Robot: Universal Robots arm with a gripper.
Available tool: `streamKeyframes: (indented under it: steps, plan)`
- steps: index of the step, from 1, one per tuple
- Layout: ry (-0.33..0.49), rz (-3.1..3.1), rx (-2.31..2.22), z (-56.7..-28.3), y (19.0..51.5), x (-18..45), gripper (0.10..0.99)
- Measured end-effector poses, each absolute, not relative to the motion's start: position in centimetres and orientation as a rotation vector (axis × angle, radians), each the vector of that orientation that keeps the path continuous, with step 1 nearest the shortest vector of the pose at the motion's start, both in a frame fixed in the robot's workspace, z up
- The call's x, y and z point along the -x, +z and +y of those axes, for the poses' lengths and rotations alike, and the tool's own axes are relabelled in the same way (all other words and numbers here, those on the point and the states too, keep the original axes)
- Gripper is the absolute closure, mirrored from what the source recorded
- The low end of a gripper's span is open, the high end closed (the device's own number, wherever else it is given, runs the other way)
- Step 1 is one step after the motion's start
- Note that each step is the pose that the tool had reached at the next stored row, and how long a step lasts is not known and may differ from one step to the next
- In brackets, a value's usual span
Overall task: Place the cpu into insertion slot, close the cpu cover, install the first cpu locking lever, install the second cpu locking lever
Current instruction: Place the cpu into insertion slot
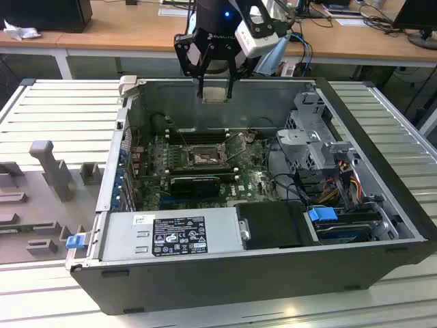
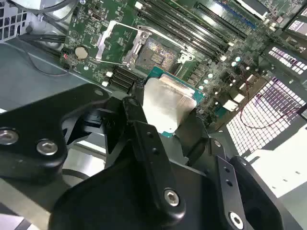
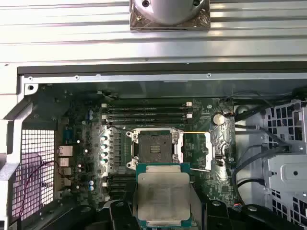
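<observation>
The gripper point(image 1: 216, 87) is clamped on the cpu point(image 3: 163, 197) by two opposite edges, holding it flat, high over the open PC case point(image 1: 273, 273) and well above the bare socket point(image 3: 156, 146). I'd guess it's light and stiff with a fragile underside, so an edge grip seems right.

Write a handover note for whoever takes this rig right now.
The tool is shut on the cpu, holding it above the open computer case, clear of the board.
The socket is empty and uncovered; the cpu cover is swung open beside it.
Done: cpu is in the grasp.
Left: cpu into the socket, cover closed, both locking levers latched.
</observation>
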State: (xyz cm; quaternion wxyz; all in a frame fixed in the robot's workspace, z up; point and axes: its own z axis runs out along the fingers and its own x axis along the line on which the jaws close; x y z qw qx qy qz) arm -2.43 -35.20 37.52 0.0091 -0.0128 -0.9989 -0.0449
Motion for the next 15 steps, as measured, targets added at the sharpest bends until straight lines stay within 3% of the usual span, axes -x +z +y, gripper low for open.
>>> streamKeyframes:
  steps: [15]
  plan:
    - [-0.142,-3.112,0.288,-35.21,37.13,2.43,0.553]
